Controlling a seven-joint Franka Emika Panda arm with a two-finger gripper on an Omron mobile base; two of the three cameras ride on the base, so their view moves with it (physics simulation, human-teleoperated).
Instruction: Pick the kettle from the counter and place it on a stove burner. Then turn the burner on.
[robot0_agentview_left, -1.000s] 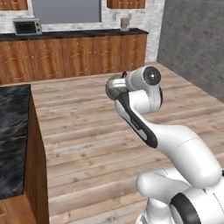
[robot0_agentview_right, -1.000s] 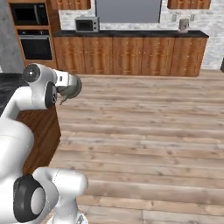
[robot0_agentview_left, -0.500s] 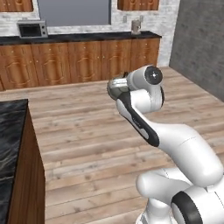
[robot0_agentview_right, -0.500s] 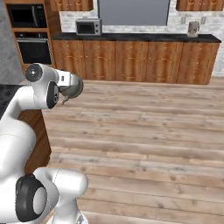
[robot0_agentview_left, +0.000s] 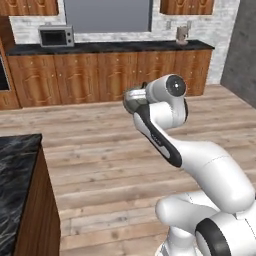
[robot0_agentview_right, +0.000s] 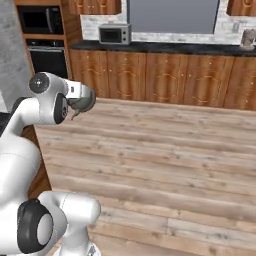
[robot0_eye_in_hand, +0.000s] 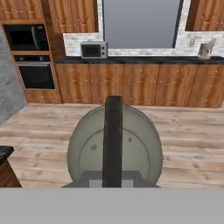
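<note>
The grey-beige kettle hangs in the air over the wooden floor, and my gripper is shut on its dark arched handle. Both base views show the kettle tucked against the arm's upper joint, where the kettle sits at about chest height. The black marble counter lies low on the left, well apart from the kettle; one corner of the counter shows at the hand view's left edge. The stove burner is out of view.
Wooden floor stretches ahead to a far row of brown cabinets with a black top. A microwave stands on it, and a wall oven is at its left end. A grey wall stands at the right.
The whole picture has shifted rightward in both base views, so the camera has moved with the base. The kettle stays held in the same place against the arm.
</note>
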